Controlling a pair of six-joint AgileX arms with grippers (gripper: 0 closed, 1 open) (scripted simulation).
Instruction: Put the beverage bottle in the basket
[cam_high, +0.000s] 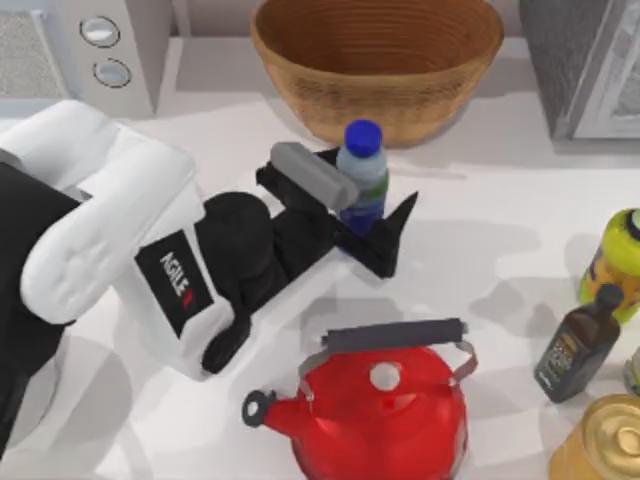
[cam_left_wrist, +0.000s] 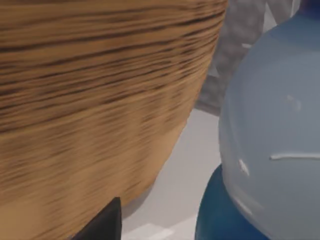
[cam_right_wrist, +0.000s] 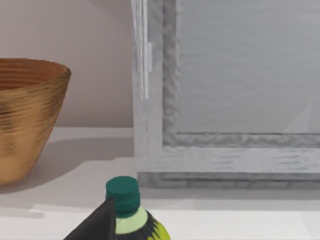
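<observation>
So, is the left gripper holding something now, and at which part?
The left gripper has its fingers on either side of the beverage bottle, at the label just below the shoulder; whether they press on it cannot be told.

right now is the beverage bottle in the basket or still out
Out. The beverage bottle stands upright on the table in front of the basket, with the left tool around its upper body.

left gripper jaws apparently around beverage bottle | just before basket
</observation>
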